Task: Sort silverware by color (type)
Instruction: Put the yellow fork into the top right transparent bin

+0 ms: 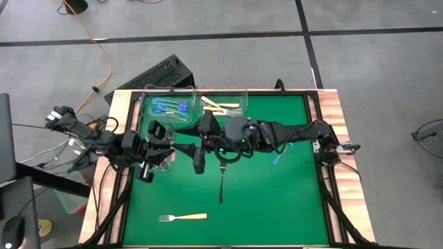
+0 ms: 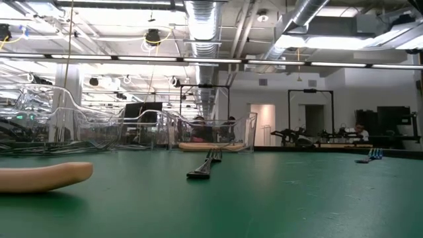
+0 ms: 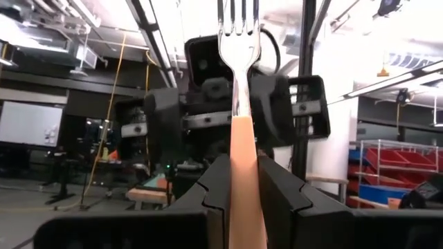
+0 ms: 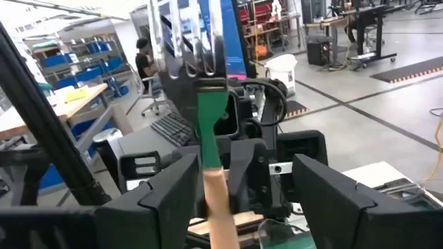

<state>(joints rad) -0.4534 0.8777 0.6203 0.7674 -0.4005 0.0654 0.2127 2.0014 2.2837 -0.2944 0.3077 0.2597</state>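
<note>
Forks everywhere on this green felt table (image 1: 277,207), and we have one mid-air: the left gripper (image 3: 243,181) is clamped on the smooth tan handle of a fork (image 3: 241,104), its shiny silver tines pointing up between the two arms over the left part of the table. Facing it, the right gripper (image 4: 239,194) has its dark blocky fingers spread wide around that same fork, not pinching it as far as we can see. On the mat, a slim dark fork (image 1: 221,181) lies near the centre, a tan-handled fork (image 1: 183,217) near the front edge, and a small blue fork (image 1: 279,156) toward the right side. Along the back edge, clear plastic bins (image 1: 169,104) hold glossy blue forks (image 1: 172,107) and tan ones (image 1: 220,106).
</note>
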